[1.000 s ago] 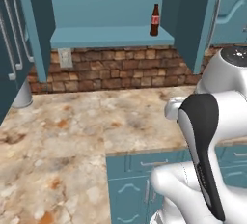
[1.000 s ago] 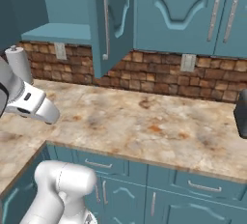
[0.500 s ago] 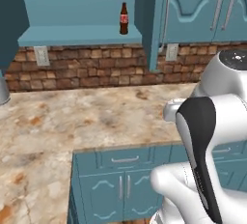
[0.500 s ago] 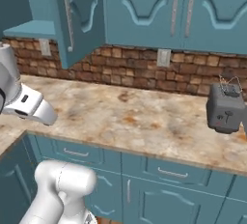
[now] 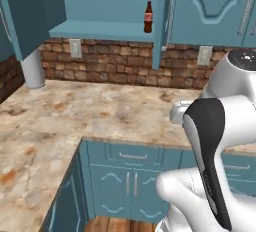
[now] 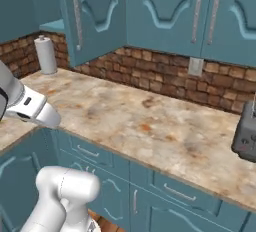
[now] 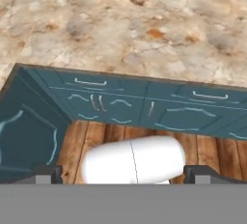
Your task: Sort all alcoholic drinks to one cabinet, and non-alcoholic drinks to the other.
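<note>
A dark brown cola-style bottle with a red label (image 5: 148,17), a non-alcoholic drink, stands upright on the shelf (image 5: 95,30) of an open wall cabinet, near the shelf's right end. The alcoholic drinks are out of view. In the hand view my gripper (image 7: 123,175) is open, its two dark fingertips (image 7: 46,175) wide apart with nothing between them. It looks down past the counter edge (image 7: 125,76) at the base cabinets and the wooden floor, far from the bottle.
The open cabinet door (image 5: 165,18) hangs just right of the bottle. A paper towel roll (image 5: 34,68) stands at the counter's back left. A dark toaster (image 6: 246,136) sits on the counter at the right. Closed wall cabinets (image 6: 200,11) line the wall above the brick backsplash.
Both base views have shifted as a whole, so the base has moved along the counter. The toaster is still in the right base view. The gripper stays open.
</note>
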